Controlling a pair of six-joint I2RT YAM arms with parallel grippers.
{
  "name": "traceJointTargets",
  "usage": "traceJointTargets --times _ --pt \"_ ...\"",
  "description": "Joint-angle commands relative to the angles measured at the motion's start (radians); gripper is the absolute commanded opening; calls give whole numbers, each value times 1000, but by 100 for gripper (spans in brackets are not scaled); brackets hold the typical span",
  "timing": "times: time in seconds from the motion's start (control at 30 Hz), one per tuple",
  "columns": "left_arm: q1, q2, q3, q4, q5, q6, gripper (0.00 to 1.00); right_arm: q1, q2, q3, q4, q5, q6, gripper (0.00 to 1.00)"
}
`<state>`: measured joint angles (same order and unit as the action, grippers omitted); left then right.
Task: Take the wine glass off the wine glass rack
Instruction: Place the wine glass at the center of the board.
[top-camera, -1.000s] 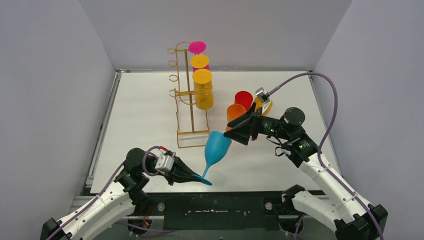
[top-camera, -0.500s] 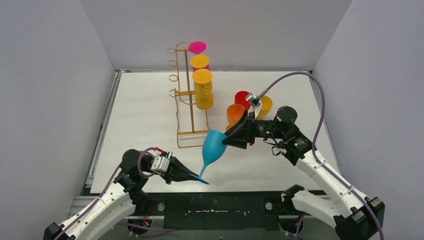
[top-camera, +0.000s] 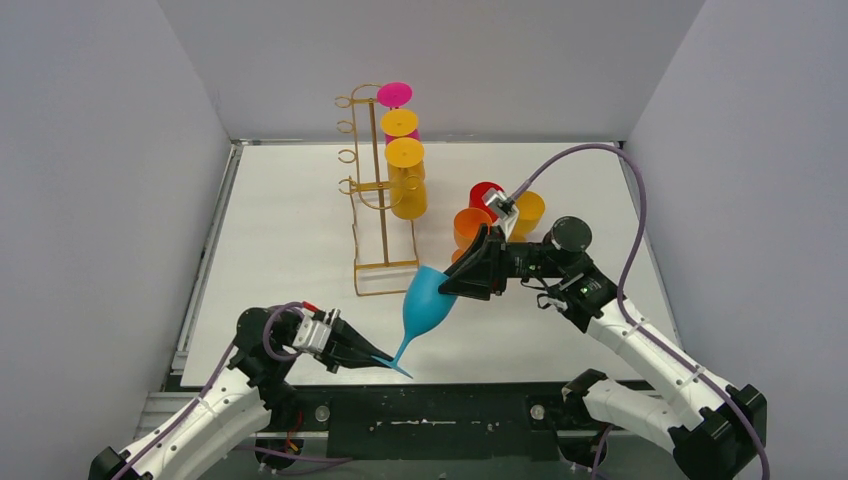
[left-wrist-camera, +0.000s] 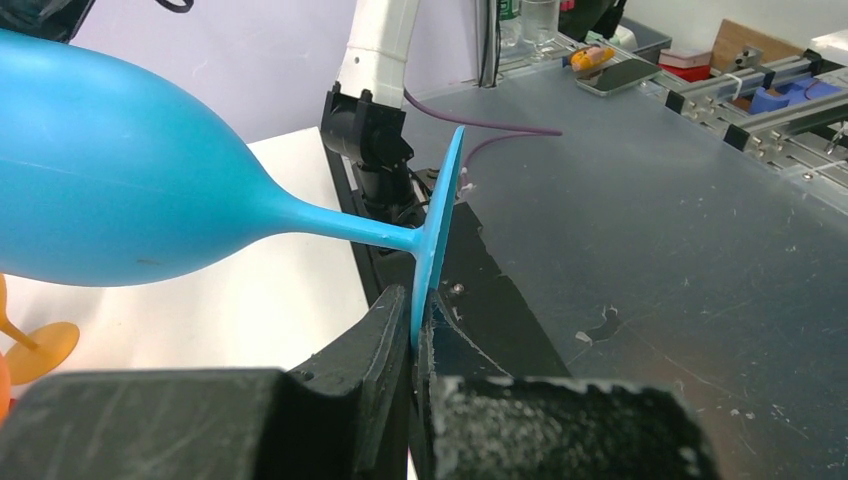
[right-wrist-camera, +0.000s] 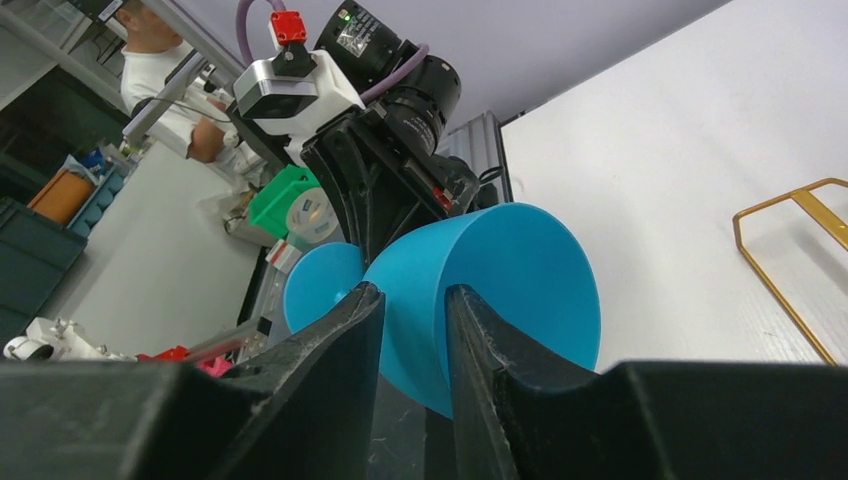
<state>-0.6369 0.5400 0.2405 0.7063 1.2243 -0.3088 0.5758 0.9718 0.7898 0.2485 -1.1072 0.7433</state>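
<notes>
Fingers of the left tool are clamped flat on the edge of the round foot of a matte blue wine glass, down near the front edge of the white counter. In the left wrist view the foot disc stands on edge, squeezed between the two black pads, and the stem runs off to the left into the bowl.

So the blue glass is off the rack. It's held up in the air, leaning, foot low toward the arm bases and bowl pointing up and back.

Just behind it stands the thin gold wire wine glass rack with its looped base on the counter. Three glasses hang upside down on its right side: a pink one at the back and two yellow ones in front of it.

The right tool is at the rim of the blue bowl. From the right wrist view its fingers sit either side of the bowl wall, with blue filling the gap. Honestly can't tell if it's actually squeezing or just hugging it.

Right of the rack, behind that arm, an orange glass, a red glass and a yellow glass stand bunched together on the counter.
</notes>
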Motion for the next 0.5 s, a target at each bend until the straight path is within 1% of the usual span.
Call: traceJointTargets --times 0.0,0.3,0.43,0.47 --pt "9 5 -1 72 -14 -27 0 37 17 0 109 -51 23 28" --pt "11 7 -3 69 -20 -30 0 52 2 -7 150 -55 32 12" --pt "11 5 -4 69 -28 -30 0 51 -5 -2 133 -50 27 0" --pt "11 5 -4 68 -29 -31 0 52 -6 1 123 -44 19 0"
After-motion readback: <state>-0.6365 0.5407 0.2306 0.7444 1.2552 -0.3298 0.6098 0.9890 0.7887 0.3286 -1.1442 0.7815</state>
